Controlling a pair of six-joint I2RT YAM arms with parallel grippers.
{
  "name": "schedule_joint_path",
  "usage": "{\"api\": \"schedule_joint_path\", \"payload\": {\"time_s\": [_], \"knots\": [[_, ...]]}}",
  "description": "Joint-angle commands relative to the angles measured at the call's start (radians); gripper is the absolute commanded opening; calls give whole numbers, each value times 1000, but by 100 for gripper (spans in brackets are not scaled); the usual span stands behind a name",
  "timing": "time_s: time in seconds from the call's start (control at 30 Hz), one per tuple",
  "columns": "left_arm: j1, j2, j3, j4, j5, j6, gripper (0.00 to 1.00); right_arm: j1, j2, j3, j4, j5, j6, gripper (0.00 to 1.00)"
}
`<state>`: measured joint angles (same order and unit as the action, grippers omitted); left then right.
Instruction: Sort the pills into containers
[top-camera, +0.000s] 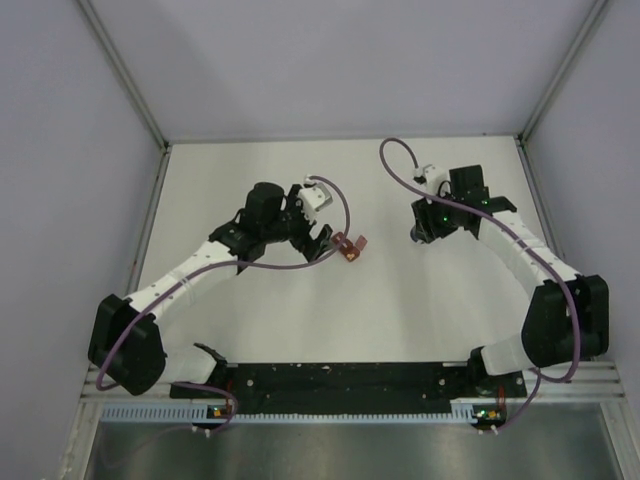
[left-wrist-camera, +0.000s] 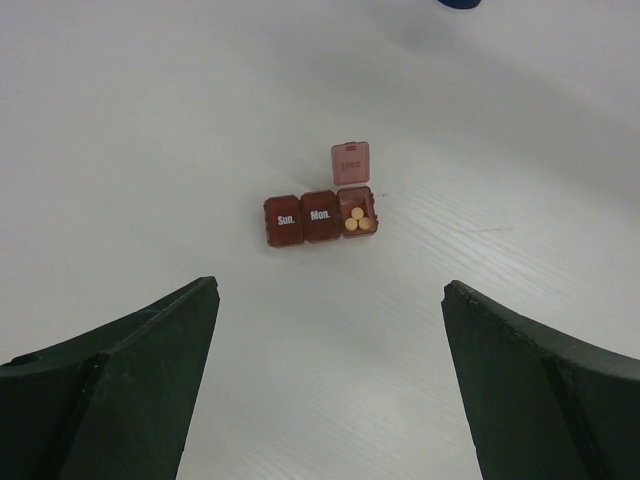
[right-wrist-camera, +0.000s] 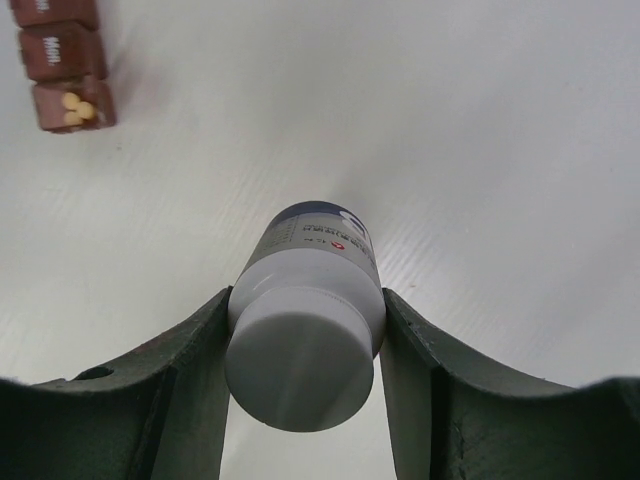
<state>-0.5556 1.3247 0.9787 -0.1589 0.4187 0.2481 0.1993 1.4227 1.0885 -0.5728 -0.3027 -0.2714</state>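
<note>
Seemingly three yellow pills (left-wrist-camera: 357, 220), open end of the containers (left-wrist-camera: 300, 218)

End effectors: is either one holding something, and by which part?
The right end effector grips a white bottle by its sides, a finger on each. The left end effector is open and holds nothing.

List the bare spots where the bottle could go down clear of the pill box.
Open table between the pill box and the base rail, and the far strip along the back wall. Crowded: the open left hand sits close beside the box, and the right hand, gripping the bottle, fills the right-middle.
</note>
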Motion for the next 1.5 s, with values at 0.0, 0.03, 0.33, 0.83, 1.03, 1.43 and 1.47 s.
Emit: {"api": "schedule_joint_path", "payload": {"time_s": [0.0,0.03,0.33,0.83,1.03,1.43,1.47], "knots": [[13,-15,-3,35,-84,-15,99,-26,24,-36,131,169,-29,0],[13,-10,-3,38,-87,-13,99,-26,31,-42,142,180,-31,1],[26,31,2,35,-92,-3,99,-28,102,-85,208,246,-45,10],[34,42,8,24,-80,-1,99,-38,156,-130,258,231,-35,32],[34,39,6,13,-77,3,99,-49,154,-127,254,224,-31,44],[42,27,-23,24,-87,-3,99,-57,139,-102,235,203,-19,73],[43,27,-25,25,-89,-4,99,-55,134,-99,235,201,-17,77]]}}
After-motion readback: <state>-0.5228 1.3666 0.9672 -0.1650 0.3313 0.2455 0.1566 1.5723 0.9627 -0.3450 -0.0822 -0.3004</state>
